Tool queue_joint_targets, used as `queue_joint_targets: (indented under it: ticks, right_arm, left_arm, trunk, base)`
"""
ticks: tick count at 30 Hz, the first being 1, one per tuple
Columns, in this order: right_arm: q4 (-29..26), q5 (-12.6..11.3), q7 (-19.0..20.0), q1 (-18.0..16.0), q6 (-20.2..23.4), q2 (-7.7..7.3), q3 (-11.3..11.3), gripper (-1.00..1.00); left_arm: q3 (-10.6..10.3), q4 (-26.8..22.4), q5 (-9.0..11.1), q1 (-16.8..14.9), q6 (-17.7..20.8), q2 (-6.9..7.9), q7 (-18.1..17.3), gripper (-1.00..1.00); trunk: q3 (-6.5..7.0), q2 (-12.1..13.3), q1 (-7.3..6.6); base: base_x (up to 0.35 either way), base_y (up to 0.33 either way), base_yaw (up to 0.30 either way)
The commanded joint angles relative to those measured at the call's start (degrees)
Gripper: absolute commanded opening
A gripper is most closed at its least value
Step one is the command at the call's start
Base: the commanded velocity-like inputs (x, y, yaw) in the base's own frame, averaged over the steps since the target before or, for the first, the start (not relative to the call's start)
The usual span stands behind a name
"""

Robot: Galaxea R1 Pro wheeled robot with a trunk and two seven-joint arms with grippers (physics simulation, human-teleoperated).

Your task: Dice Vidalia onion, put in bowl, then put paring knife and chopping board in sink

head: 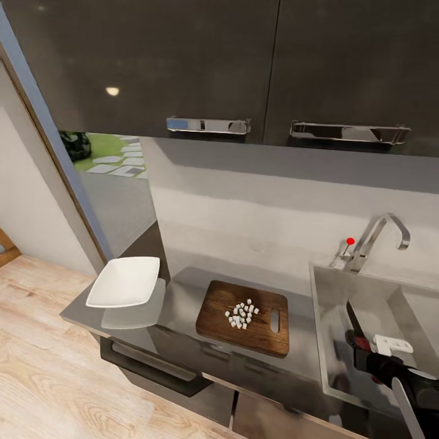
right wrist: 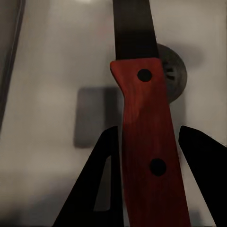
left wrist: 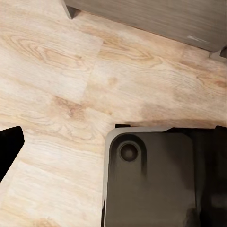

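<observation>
Head view: diced onion (head: 242, 314) lies on the chopping board (head: 221, 323), not in the bowl (head: 124, 281). Right gripper (right wrist: 144, 156) clamps the paring knife (right wrist: 144, 118) over the sink (head: 327, 341). Left gripper is empty. Remaining: transfer dice, sink both tools.

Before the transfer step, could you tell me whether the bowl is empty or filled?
Empty: the bowl shows plain white; the diced onion lies on the chopping board.

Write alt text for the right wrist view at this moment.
The right end effector holds the red-handled paring knife over the grey sink, dark blade pointing away from the camera. The round drain shows partly behind the handle, and a soft rectangular shadow lies on the basin floor.
</observation>
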Motion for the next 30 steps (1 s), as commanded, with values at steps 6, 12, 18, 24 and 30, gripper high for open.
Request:
queue_joint_targets:
  ticks: [6,12,18,24,30]
  right_arm:
    - [2.7,-0.3,0.1,-0.3,0.2,0.0,0.0,-1.0]
    - [4.6,-0.3,0.2,-1.1,0.0,0.0,0.0,-1.0]
    - [5.2,-0.4,0.2,-1.2,-0.1,0.06,0.0,-1.0]
    - [5.2,-0.4,0.2,-1.2,-0.1,0.19,0.1,-1.0]
    - [5.4,-0.3,0.2,-1.2,-0.2,1.42,0.3,-1.0]
  left_arm:
    - [-0.4,-0.1,0.6,0.0,-0.1,0.1,0.5,1.0]
    - [-0.4,-0.1,0.6,0.0,-0.1,0.1,0.5,1.0]
    - [-0.4,-0.1,0.5,0.0,-0.1,0.02,0.5,1.0]
    - [-0.4,0.0,0.6,0.0,-0.1,0.01,0.5,1.0]
    - [-0.4,0.0,0.6,0.0,-0.1,0.01,0.5,1.0]
  trunk:
    - [-0.1,-0.1,0.04]
    - [-0.1,-0.1,0.04]
    - [-0.1,-0.1,0.04]
    - [-0.1,-0.1,0.04]
    - [-0.1,-0.1,0.04]
  base:
    - [0.0,0.0,0.0]
    - [0.0,0.0,0.0]
    - [0.026,0.0,0.0]
    - [0.175,-0.035,0.0]
    - [0.01,-0.002,0.0]
